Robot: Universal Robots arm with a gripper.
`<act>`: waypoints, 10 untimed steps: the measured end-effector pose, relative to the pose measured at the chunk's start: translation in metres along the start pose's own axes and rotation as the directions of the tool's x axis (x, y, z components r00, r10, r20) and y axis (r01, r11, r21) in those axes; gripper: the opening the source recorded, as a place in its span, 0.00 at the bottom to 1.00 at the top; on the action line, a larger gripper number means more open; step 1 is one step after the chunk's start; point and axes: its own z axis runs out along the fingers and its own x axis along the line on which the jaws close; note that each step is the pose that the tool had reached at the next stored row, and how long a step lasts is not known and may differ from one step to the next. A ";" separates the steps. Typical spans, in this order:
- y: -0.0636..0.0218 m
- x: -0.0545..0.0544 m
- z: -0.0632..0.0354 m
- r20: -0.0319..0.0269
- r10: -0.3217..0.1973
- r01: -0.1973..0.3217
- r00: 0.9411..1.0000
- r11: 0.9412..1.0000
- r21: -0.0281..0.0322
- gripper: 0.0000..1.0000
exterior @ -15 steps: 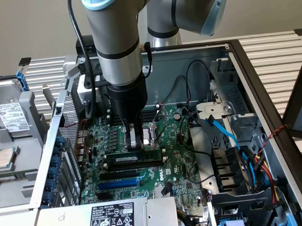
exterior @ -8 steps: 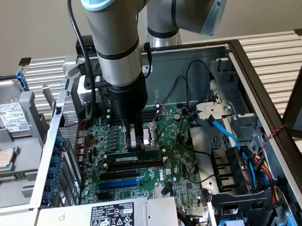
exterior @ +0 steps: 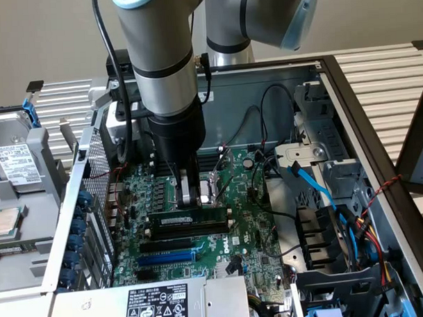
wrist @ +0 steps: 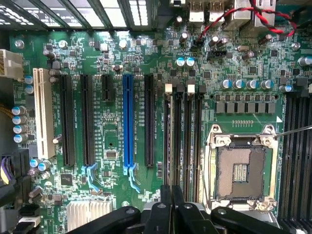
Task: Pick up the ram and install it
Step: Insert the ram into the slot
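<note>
The ram [exterior: 186, 220], a long dark stick with a white label strip, stands on edge in a memory slot on the green motherboard [exterior: 252, 233], inside the open computer case. My gripper [exterior: 189, 199] hangs straight over the middle of its top edge, fingers shut together with nothing between them. I cannot tell whether the tips touch the stick. In the wrist view the black fingers [wrist: 165, 212] meet over the row of black memory slots [wrist: 187, 136] with white end clips.
A blue expansion slot [exterior: 166, 257] and black slots lie just in front of the ram. The open processor socket [wrist: 241, 170] sits beside the memory slots. Cables [exterior: 339, 223] and a drive cage crowd the exterior view's right; a power supply [exterior: 157, 303] lies in front.
</note>
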 end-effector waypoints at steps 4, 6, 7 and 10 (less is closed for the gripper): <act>0.0000 0.000 0.0000 -0.001 -0.006 0.006 1.000 1.000 0.008 0.12; 0.0000 0.000 0.0001 -0.002 -0.009 0.009 1.000 1.000 0.011 0.12; 0.0000 0.000 0.0002 -0.003 -0.009 0.009 1.000 1.000 0.012 0.12; 0.0004 0.000 0.0011 -0.007 -0.010 0.010 1.000 1.000 0.014 0.12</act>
